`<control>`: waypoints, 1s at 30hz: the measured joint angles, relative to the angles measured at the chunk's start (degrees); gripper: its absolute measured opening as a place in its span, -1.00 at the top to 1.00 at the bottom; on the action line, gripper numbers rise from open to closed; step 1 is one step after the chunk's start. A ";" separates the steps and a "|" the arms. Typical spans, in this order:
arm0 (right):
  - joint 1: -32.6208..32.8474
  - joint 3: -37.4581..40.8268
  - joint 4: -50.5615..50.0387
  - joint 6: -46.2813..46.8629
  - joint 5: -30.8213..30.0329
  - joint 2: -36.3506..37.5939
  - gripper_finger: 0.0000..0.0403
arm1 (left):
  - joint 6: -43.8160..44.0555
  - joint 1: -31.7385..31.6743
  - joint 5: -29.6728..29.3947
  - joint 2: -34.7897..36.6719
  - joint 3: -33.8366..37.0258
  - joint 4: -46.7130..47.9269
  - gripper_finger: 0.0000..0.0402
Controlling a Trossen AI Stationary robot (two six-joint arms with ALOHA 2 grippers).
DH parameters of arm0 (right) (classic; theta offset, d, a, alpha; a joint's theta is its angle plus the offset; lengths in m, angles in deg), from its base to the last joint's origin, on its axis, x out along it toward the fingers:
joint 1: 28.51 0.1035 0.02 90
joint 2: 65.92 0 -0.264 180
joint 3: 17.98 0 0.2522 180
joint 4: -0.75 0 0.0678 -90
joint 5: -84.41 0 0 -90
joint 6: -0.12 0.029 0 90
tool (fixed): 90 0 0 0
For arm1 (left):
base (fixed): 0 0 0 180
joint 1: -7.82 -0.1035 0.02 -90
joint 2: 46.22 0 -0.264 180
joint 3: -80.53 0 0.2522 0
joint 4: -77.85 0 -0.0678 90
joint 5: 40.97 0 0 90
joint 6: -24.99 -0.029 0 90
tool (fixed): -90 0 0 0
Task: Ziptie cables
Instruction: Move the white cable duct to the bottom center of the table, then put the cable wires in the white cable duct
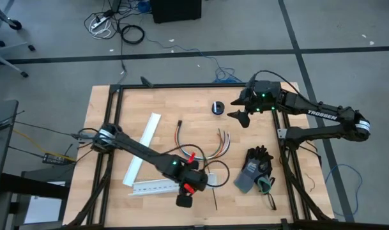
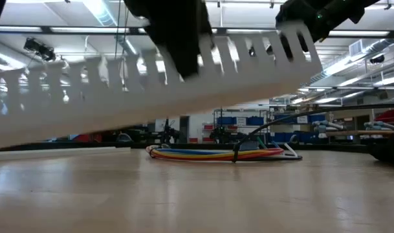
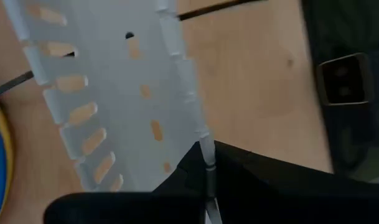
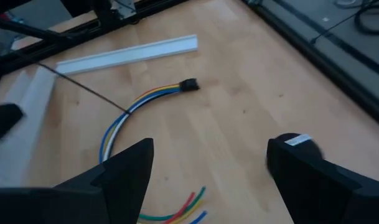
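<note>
Coloured thin wires [image 1: 204, 145], curved and loose on the wooden counter [image 1: 271, 198], one thin black ziptie [image 2: 236, 154] apparently crossing them, likely untightened. Left tool [image 1: 186, 190] clamped on white slotted plastic channel [image 1: 157, 186]. Right tool [image 1: 240, 111] wide, empty, hovering apart.

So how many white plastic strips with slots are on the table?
2. One white channel lies flat left of the cables; the other is gripped by the left gripper near the front edge.
</note>
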 joint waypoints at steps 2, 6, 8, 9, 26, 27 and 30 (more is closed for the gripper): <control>1.21 0.00 0.23 1.16 -0.01 -0.76 -0.53 | -2.17 -0.46 0.88 -1.66 0.00 -2.04 1.00; 3.06 0.00 0.58 2.46 -0.58 -2.67 -0.53 | -3.09 -0.98 3.44 -3.90 0.00 -9.48 1.00; 3.36 0.00 0.71 2.63 -0.73 -3.62 -0.53 | -3.10 -1.23 4.97 -4.19 -0.01 -13.02 1.00; 3.39 0.00 0.54 2.68 -0.84 -4.05 -0.53 | -3.17 -1.23 5.09 -4.22 -0.01 -14.15 1.00; 3.48 0.00 0.89 3.02 -0.55 -6.92 -0.53 | -6.20 -3.21 5.19 -4.66 -4.23 -17.87 0.32; 3.34 0.00 0.96 2.67 -0.54 -6.92 -0.53 | -6.85 -3.19 5.25 -4.67 -5.78 -17.25 0.29; 2.63 0.00 1.06 2.49 -0.51 -6.92 -0.53 | -9.95 -3.17 4.56 -4.57 -12.75 -10.11 0.25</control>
